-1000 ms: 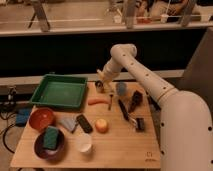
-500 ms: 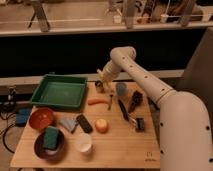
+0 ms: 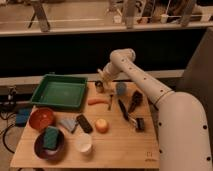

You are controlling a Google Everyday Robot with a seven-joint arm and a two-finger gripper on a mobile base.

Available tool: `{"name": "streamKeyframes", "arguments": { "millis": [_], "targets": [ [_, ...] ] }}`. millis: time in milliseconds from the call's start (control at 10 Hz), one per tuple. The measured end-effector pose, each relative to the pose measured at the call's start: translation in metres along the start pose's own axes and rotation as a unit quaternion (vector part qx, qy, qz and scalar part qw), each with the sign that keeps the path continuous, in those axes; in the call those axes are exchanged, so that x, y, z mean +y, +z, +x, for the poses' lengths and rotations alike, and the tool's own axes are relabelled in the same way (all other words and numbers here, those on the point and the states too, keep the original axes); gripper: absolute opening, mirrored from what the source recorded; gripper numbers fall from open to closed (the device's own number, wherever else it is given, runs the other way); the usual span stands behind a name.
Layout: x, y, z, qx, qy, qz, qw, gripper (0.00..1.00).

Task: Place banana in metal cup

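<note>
- Green is your anchor: the green rectangular plastic tray (image 3: 57, 94) sits at the back left of the light wooden table (image 3: 125, 152), and you can read everything else off it.
- Just past the tray's right edge, level with its far half, you have the small dark silvery metal cup (image 3: 99, 87), upright on the table.
- Your white two-finger gripper (image 3: 103, 76) hangs to the right of the tray's far right corner, directly above that metal cup and apart from its rim.
- Its jaws look closed narrowly on the small pale-yellow toy banana (image 3: 102, 78), so the banana is up in the air over the cup.
- Farther right of the tray, beyond the metal cup, stands a taller blue-grey cup (image 3: 121, 88).
- Off the tray's near right corner lies an orange carrot-shaped piece (image 3: 96, 101).
- In front of the tray, toward the table's near edge, sit a red round bowl (image 3: 41, 119), a round orange fruit (image 3: 102, 125) and a white cup (image 3: 83, 143).
</note>
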Motion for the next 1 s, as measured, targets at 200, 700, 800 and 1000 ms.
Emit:
{"name": "streamKeyframes", "arguments": {
  "millis": [200,700,800,1000],
  "targets": [
    [-0.004,0.003,0.001,0.003,-0.007,-0.005,1.0000,0.00],
    [-0.010,0.012,-0.001,-0.002,-0.022,-0.018,0.9996,0.31],
    [-0.012,0.014,-0.002,-0.004,-0.026,-0.020,0.9995,0.41],
    [-0.014,0.017,-0.004,-0.009,-0.031,-0.022,0.9992,0.61]
  ]
}}
